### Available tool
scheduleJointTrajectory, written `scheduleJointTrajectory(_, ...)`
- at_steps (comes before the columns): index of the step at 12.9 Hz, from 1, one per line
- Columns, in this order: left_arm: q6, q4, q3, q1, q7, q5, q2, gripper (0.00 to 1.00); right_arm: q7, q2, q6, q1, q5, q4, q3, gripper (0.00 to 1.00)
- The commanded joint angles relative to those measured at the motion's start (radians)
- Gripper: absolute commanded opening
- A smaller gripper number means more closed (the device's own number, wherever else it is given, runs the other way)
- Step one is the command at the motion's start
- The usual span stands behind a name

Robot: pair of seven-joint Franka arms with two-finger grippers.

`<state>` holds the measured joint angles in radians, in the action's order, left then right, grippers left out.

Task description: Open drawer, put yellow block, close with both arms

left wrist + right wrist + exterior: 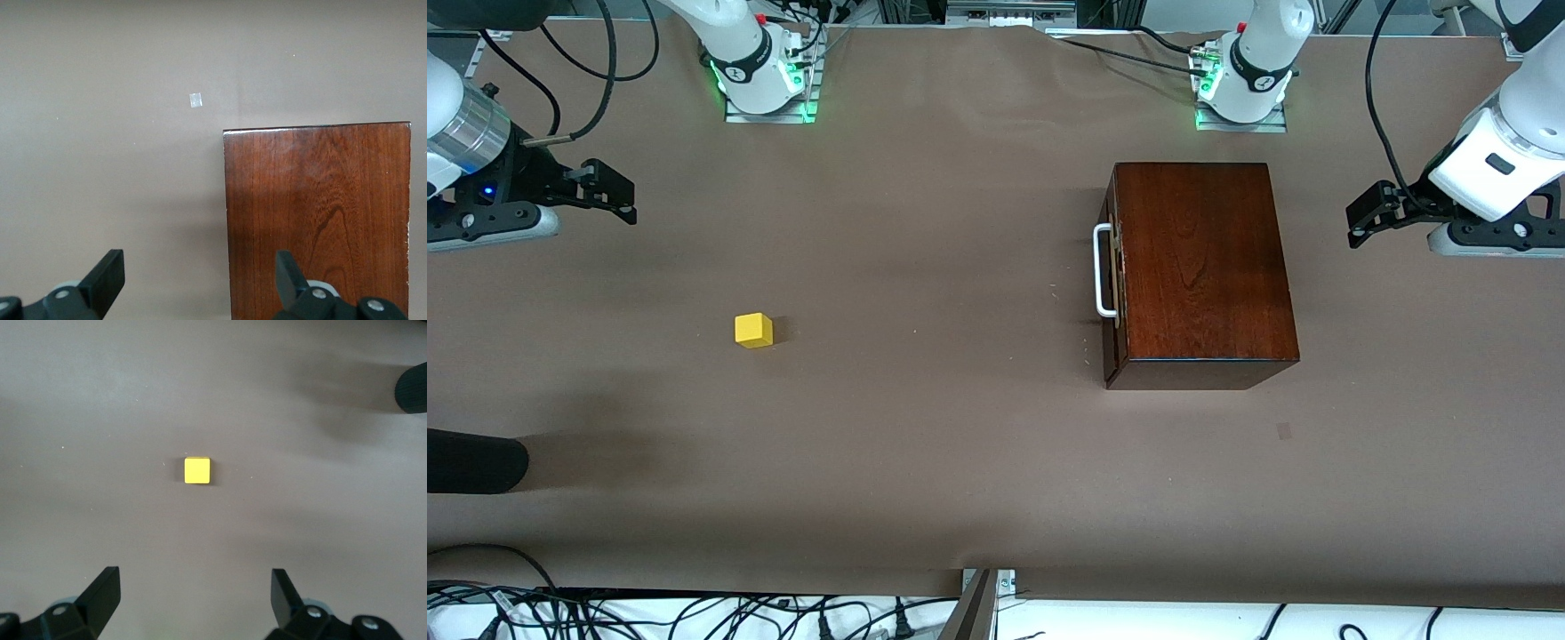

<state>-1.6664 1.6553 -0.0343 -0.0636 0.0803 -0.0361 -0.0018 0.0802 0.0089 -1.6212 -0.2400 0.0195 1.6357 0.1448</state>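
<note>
One brown sheet covers the whole bench [960,462], creased a little along the edge where the arm bases stand. Cables trail off that edge, and more lie in a tangle on white flooring below the edge nearest the front camera. A dark rounded shape [471,460] pokes in over the bench at the right arm's end, near the front corner.

Next in size is the box [1199,267], glossy dark wood, lying flat toward the left arm's end and closer to the base edge than to the front edge. Its drawer [1112,276] is shut, the front flush with the box and facing the right arm's end; the white handle [1104,270] stands out from it.

Both arms are drawn back to the ends of the bench, waiting. The left gripper [1362,216] hangs over the left arm's end, high up and well clear of the box; the left wrist view shows its fingers [107,275] spread wide. The right gripper [615,196] hangs over the right arm's end, jaws likewise wide with nothing between them.

Smallest is the block [753,330], yellow, alone on the sheet toward the right arm's end, about midway between base edge and front edge, well apart from the box and both grippers.
</note>
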Motion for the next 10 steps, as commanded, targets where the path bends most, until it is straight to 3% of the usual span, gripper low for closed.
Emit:
scheduleJointTrajectory(1,0.027,-0.035,-0.001,0.004,0.007,0.025,0.017,1.00,0.006,0.008,0.020,0.005,-0.003,-0.020,-0.001,1.00)
scheduleJointTrajectory(10,0.086,-0.035,-0.012,-0.004,0.022,0.028,0.019,1.00,0.006,0.008,0.020,0.005,-0.003,-0.020,-0.001,1.00)
